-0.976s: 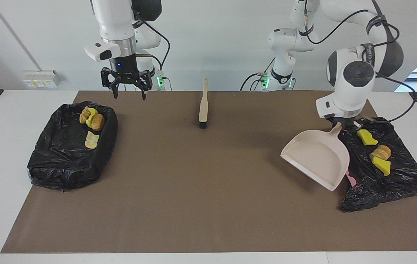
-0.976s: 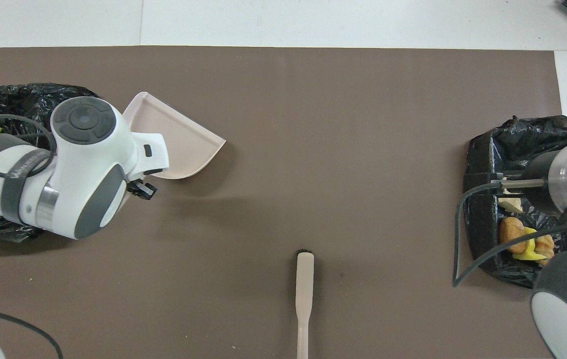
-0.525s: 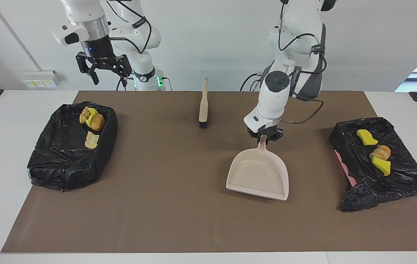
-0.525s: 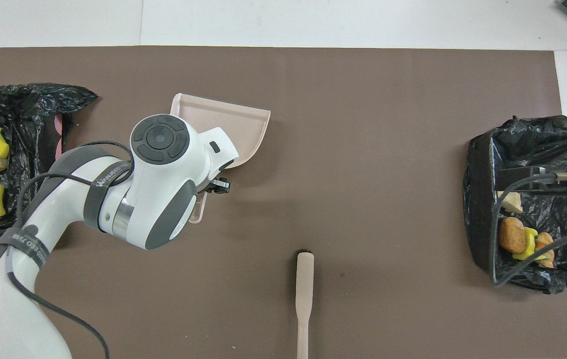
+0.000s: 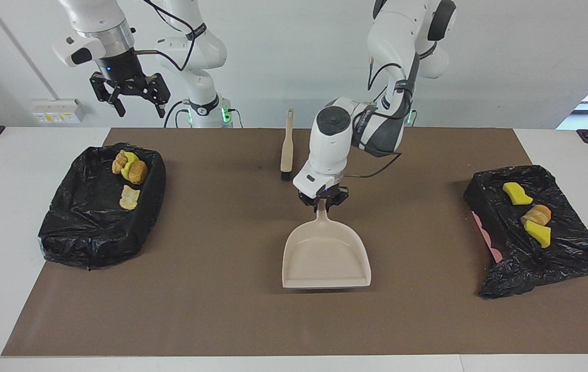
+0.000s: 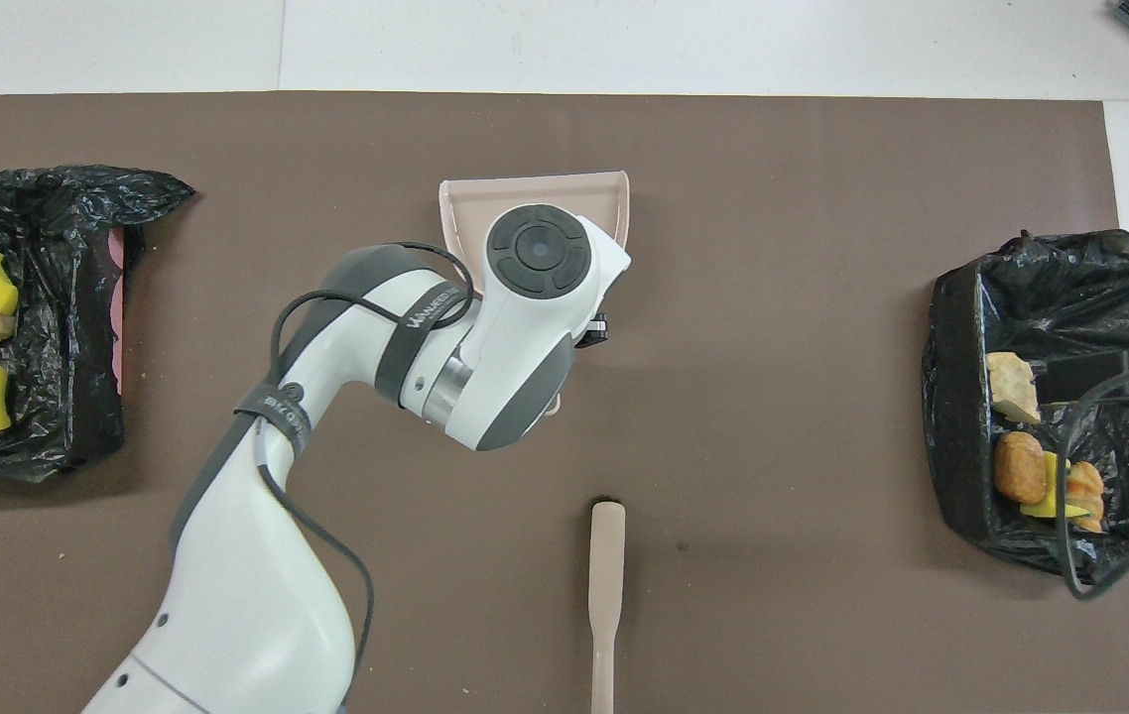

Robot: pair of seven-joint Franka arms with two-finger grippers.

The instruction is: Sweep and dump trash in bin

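Dustpan (image 5: 326, 256) moved from left arm's end to mat centre; you see left gripper (image 5: 323, 201) clamped on handle, pan mouth facing away from robots. Right gripper (image 5: 129, 93) raised, jaws open, empty, waiting. Brush (image 5: 287, 147) lengthwise, nearer robots than pan. Trash (image 5: 128, 168) in both bins (image 5: 66, 227). Arm lettering partly readable.

White table (image 5: 15, 155) carries brown mat (image 5: 221, 310); on it dustpan (image 5: 325, 258), brush (image 5: 287, 150), two black-lined bins (image 5: 92, 227).
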